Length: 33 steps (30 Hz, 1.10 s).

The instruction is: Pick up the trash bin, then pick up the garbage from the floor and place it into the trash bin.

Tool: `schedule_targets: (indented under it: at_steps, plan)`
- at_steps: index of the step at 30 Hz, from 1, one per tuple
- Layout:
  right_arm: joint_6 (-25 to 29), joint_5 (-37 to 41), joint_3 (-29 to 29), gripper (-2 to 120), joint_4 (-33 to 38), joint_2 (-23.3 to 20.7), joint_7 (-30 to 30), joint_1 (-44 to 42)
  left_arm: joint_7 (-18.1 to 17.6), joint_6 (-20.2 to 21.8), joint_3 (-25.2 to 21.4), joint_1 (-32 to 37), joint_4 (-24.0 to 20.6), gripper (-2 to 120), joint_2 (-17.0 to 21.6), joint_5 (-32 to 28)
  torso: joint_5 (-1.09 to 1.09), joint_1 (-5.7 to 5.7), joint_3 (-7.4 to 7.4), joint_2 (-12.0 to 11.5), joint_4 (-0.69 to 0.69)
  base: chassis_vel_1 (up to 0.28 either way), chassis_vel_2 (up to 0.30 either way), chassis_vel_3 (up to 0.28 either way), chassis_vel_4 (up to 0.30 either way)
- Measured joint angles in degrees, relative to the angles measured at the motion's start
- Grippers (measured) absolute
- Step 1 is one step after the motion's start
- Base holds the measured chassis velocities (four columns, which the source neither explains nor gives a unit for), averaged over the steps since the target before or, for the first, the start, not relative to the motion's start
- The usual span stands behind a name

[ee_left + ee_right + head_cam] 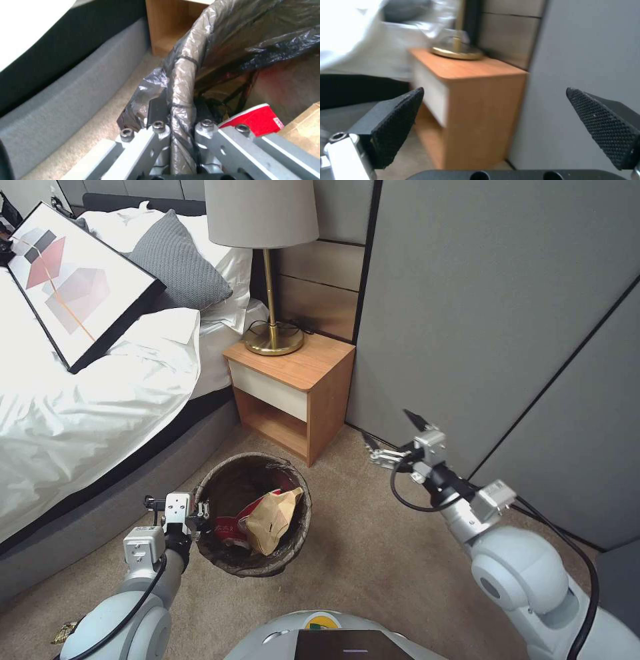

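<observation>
Two pincers, two roles. Landmark: the bin [253,513], on carpet just off the nightstand [293,387] front corner, near the bed [100,400] base. L pincer [200,511] is clamped over the bin's rim on the robot-left side; in the left wrist view one finger [156,110] sits outside the liner, the other inside, so the rim [181,82] is pinched betw. them. Judged purpose: a rim grip lets the bin travel w/ the robot while its mouth stays up and free to receive. Garbage in the bin: tan paper bag [273,517] and red-white cup [230,527]. One gold wrapper [65,632] lies on carpet, well apart from the bin, near the L arm's base. R pincer [393,437] hangs released and empty, above the carpet on the bin's far right, by the grey wall panel [480,313]; prob. kept free for pickups.
</observation>
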Motion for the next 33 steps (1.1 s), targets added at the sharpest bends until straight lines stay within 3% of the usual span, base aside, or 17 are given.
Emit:
schedule_targets:
  at_steps: [2, 3, 6, 9, 20, 33]
  plan:
    - [2.33, -4.22, 2.03, 100, -0.17, 6.55, -0.73, -4.65, 0.27, -0.17, 0.03, 0.02, 0.00, 2, -0.05, 0.54, 0.01, 0.00, 0.00, 0.00, -0.03, 0.000, 0.000, 0.000, 0.000]
    - [2.33, -4.22, 2.03, 100, -0.17, 6.55, -0.73, -4.65, 0.27, -0.17, 0.03, 0.02, 0.00, 2, -0.05, 0.54, 0.01, 0.00, 0.00, 0.00, -0.03, 0.000, 0.000, 0.000, 0.000]
    - [5.53, -8.79, 3.31, 100, -0.32, 14.54, -0.86, -8.29, 0.97, -0.77, -0.46, -0.12, 0.00, 2, -0.24, 2.54, -0.01, 0.00, 0.00, 0.00, -0.01, 0.000, 0.000, 0.000, 0.000]
    - [7.13, -10.92, 3.24, 100, -0.31, 17.57, -0.81, -9.65, 1.28, -1.09, -0.98, -0.21, 0.00, 2, -0.26, 3.34, -0.01, 0.00, 0.00, 0.00, 0.01, 0.000, 0.000, 0.000, 0.000]
    - [10.95, -14.52, 4.14, 100, 0.66, 21.91, -0.05, -11.87, 1.62, -1.26, -1.07, -0.23, 0.00, 2, -0.56, 4.43, -0.01, 0.00, 0.00, 0.00, -0.01, 0.000, 0.000, 0.000, 0.000]
    - [11.39, -13.51, 5.97, 100, -0.04, 21.25, -0.12, -10.97, 1.91, -0.87, -0.89, 0.16, 0.00, 2, -0.80, 4.85, 0.00, 0.00, 0.00, 0.00, 0.00, 0.000, 0.000, 0.000, 0.000]
